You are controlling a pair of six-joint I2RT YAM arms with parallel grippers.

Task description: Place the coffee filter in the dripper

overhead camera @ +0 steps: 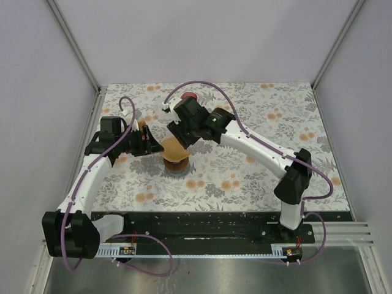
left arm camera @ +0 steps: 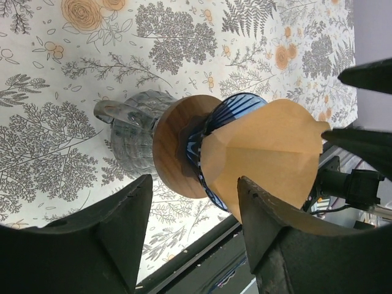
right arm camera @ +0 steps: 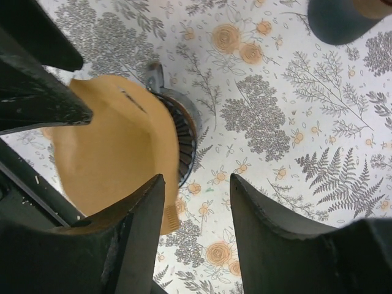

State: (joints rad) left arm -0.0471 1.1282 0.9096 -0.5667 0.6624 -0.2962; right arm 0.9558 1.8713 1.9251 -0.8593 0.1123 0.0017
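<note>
The tan paper coffee filter (left arm camera: 263, 150) sits point-first in the mouth of the blue ribbed dripper (left arm camera: 236, 105), directly ahead of the left gripper (left arm camera: 195, 184) and just off to the side of the right gripper (right arm camera: 197, 179), close against 1 of its 2 fingers. Most of the paper stands proud of the rim, leaning and creased rather than spread against the ribs, so I judge it only partly seated. Both grippers have their jaws well apart with nothing between them: tablecloth (right arm camera: 263, 116) shows through the right one's gap, and the dripper and its wooden collar (left arm camera: 171, 144) through the left one's. They face the filter from opposite sides, which looks like an arrangement for steadying it on 1 side while nudging it down from the other. The collar rests on a glass carafe (left arm camera: 125, 138) beyond the left fingertips, raising the dripper off the cloth and leaving the fingers room around it. The filter's tip is hidden inside the dripper, so how deep it reaches cannot be told. Its lower edge passes behind a finger in each wrist view, and whether any fingertip touches the paper is unclear. From above, the right arm's wrist covers part of the filter. A dark round container (right arm camera: 334, 21) far ahead of the right gripper is cut off by the frame, and a small red object (overhead camera: 190, 96) behind that arm is too hidden to name.
</note>
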